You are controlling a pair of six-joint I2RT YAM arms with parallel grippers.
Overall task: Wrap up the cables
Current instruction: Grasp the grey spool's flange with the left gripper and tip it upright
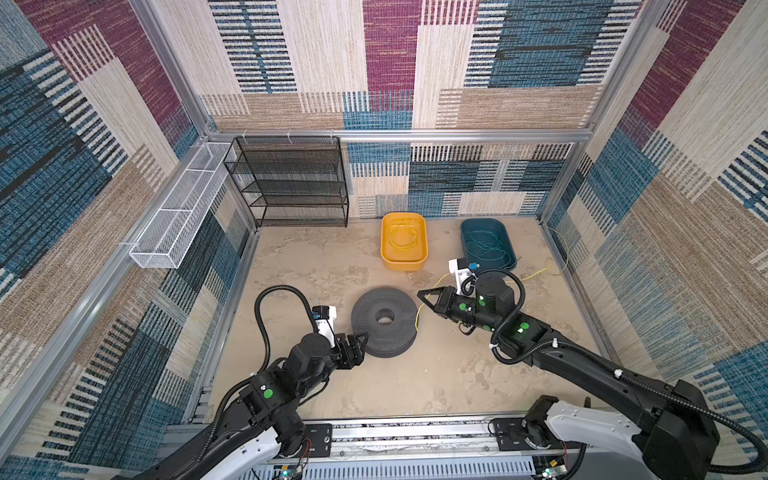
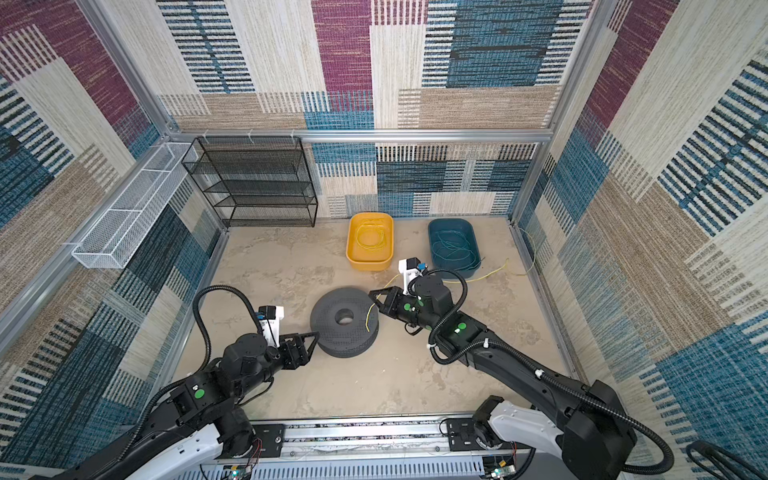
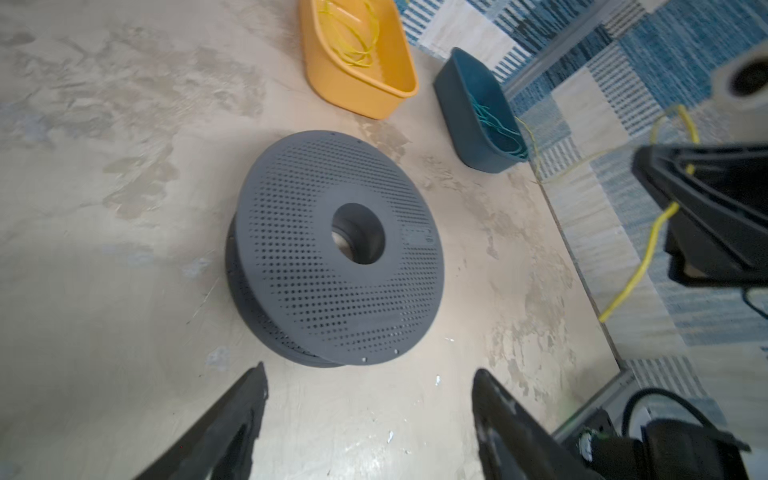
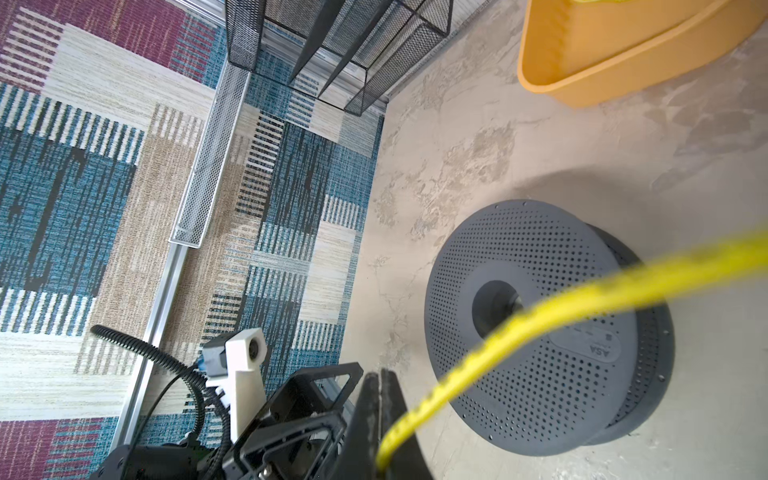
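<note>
metal rail (image 1: 415,432) and the bases of two black arms line the near edge of a beige, mottled desk (image 1: 395,386) boxed in by patterned carpet walls. at the centre of the desk a dark grey perforated reel (image 1: 376,338) lies on one flange, hub hole facing up. left tool (image 1: 360,338) hovers well above the desk, just beside the reel's near-left rim, its fingers spread wide with nothing between them, as the left wrist view confirms. right tool (image 1: 420,294) hangs just right of the reel, its fingers pressed together and pinching a thin yellow cable (image 1: 417,318); in the right wrist view the cord (image 4: 582,299) comes out from between the closed tips. one short end of it droops over the reel's right edge, while the rest trails right across the desk toward the right wall frame. farther back stand a yellow tub (image 1: 403,262) holding a coiled yellow cable (image 1: 401,237) and, to its right, a teal tub (image 1: 471,232) with a tangle of teal cords (image 1: 490,249). a black mesh rack (image 1: 291,183) stands at the far left against the far wall, and a white wire basket (image 1: 174,216) hangs on the left wall.
</note>
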